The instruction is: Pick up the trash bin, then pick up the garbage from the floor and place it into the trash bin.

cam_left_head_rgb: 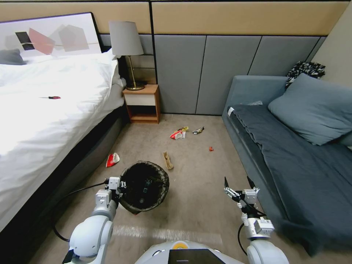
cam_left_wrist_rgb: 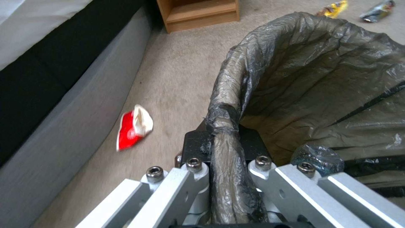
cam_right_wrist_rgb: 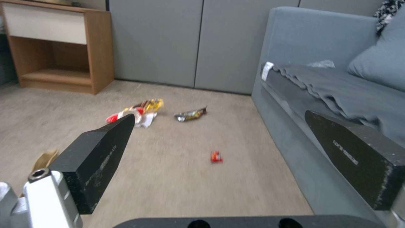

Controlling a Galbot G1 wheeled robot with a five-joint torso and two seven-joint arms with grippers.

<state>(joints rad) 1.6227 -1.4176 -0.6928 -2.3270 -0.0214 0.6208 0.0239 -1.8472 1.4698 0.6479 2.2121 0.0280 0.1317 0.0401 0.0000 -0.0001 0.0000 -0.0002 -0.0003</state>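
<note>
While our left gripper [cam_left_wrist_rgb: 223,148] pinches the rim of the trash bin [cam_left_head_rgb: 145,187], held at eleven o'clock, our right gripper [cam_left_head_rgb: 239,185] hangs open at one; the garbage [cam_left_head_rgb: 178,134] lies uncollected at twelve, so picking remains.

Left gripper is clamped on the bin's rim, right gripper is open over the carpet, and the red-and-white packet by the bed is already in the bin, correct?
Not quite. The red-and-white packet lies on the carpet beside the trash bin, as the left wrist view shows. The left gripper is clamped on the rim and the right gripper is open over the carpet.
</note>
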